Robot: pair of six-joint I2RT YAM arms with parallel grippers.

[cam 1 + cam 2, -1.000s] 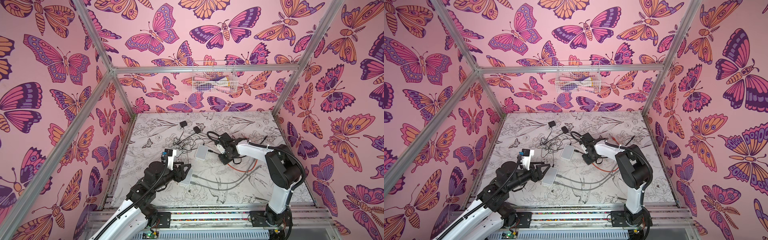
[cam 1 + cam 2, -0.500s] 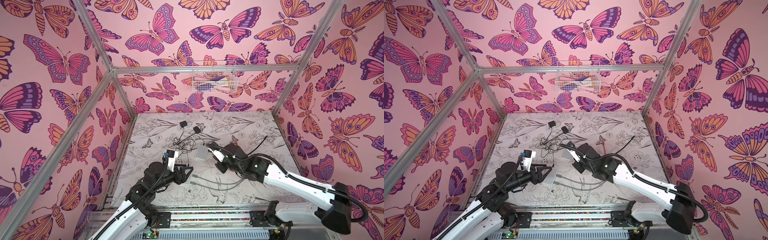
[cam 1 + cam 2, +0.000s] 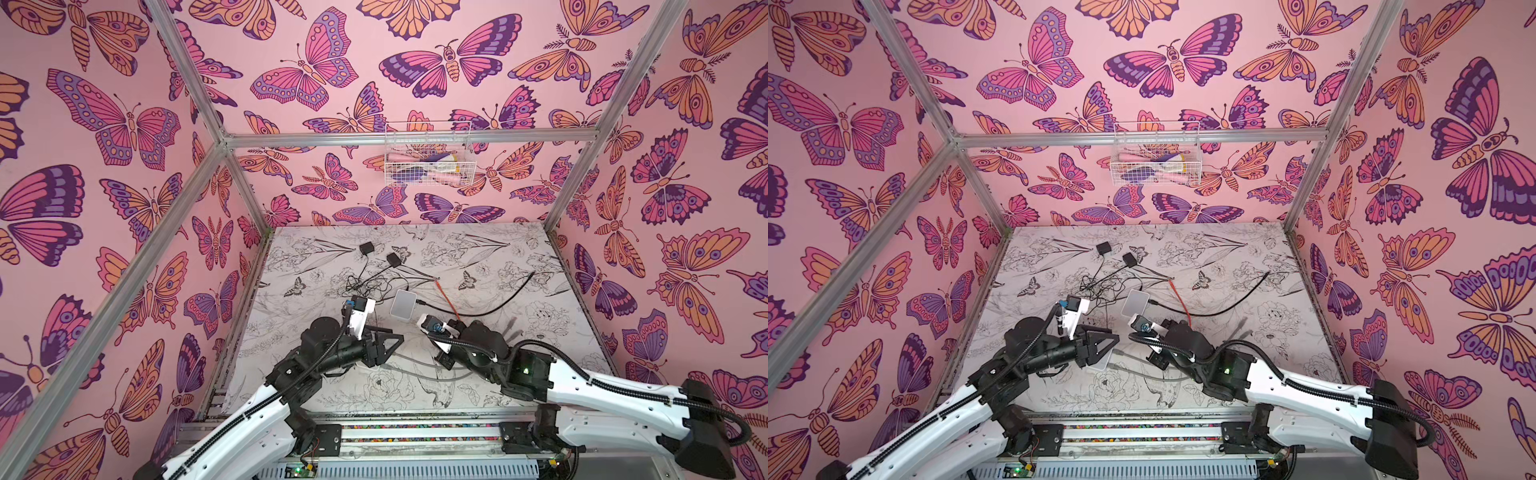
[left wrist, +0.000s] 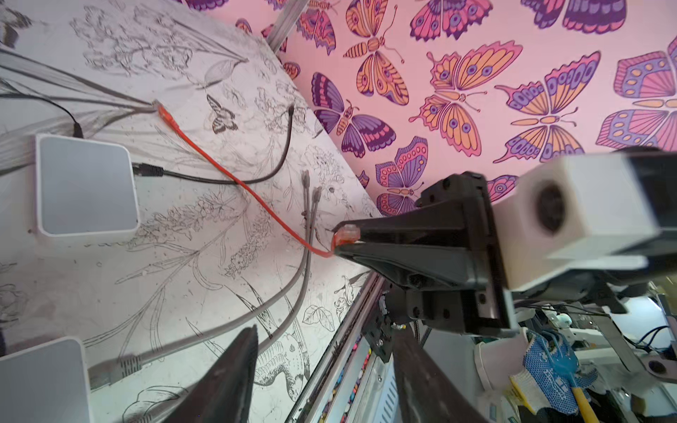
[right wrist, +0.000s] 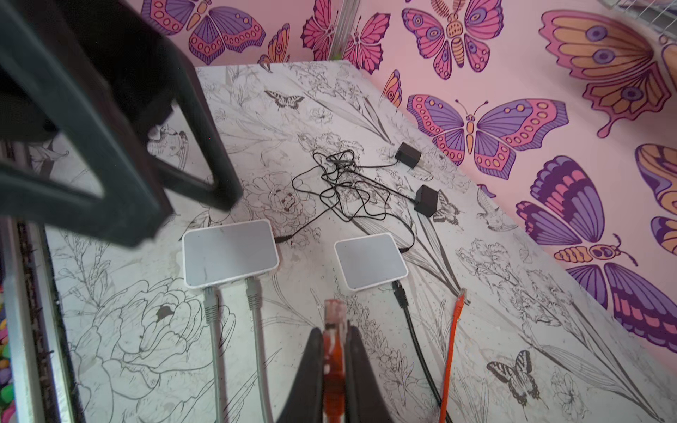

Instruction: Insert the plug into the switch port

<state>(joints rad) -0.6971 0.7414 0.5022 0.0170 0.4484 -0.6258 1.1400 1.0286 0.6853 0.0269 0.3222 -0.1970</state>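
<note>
My right gripper [image 5: 335, 335] is shut on the orange plug [image 5: 334, 311], whose clear tip sticks out past the fingertips. Ahead of it lie two white switches. The nearer switch [image 5: 230, 252] has two grey cables plugged in. The farther switch [image 5: 370, 262] has a black cable in it. The left wrist view shows the same plug [image 4: 346, 234] pinched in the right gripper above the mat. My left gripper [image 4: 322, 366] is open and empty, hovering over the nearer switch [image 4: 40, 381]. In both top views the left gripper [image 3: 386, 345] [image 3: 1100, 343] faces the right gripper [image 3: 444, 360].
The orange cable [image 3: 446, 297] trails back across the mat to its loose far end. A black cable [image 3: 478, 309] curves right from the farther switch [image 3: 403, 304]. Two black power adapters [image 3: 365, 248] with tangled thin wires lie behind. A wire basket [image 3: 428, 164] hangs on the back wall.
My right arm has swung from beside the farther switch toward the front middle, carrying the orange plug. The left arm has barely moved.
</note>
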